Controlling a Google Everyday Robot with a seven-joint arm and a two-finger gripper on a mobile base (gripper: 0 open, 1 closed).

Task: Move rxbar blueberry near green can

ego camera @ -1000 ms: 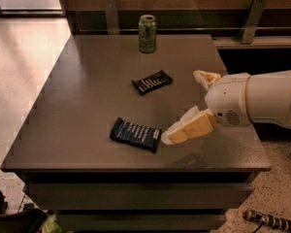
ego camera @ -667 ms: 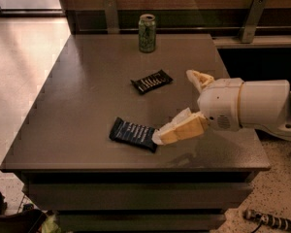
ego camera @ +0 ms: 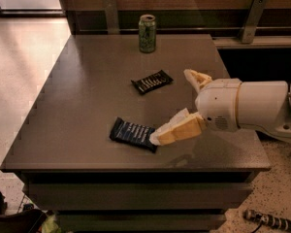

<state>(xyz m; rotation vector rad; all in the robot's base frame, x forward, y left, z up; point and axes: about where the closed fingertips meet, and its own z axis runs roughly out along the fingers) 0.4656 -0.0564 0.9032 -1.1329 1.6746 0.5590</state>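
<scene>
The rxbar blueberry [ego camera: 132,133] lies flat near the front edge of the counter [ego camera: 82,96]. The gripper [ego camera: 169,106] reaches in from the right, spread wide open, its lower finger [ego camera: 177,130] at the bar's right end. A black wrapped bar [ego camera: 152,81] lies between it and the green can [ego camera: 147,33], which stands upright at the far edge.

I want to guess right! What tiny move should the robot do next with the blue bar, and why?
Probably ease the tool a little farther over the blue bar, so it can close on it. It is open, its lower finger just at the bar's near end, nothing gripped yet. The green can stands far back on the table.
</scene>
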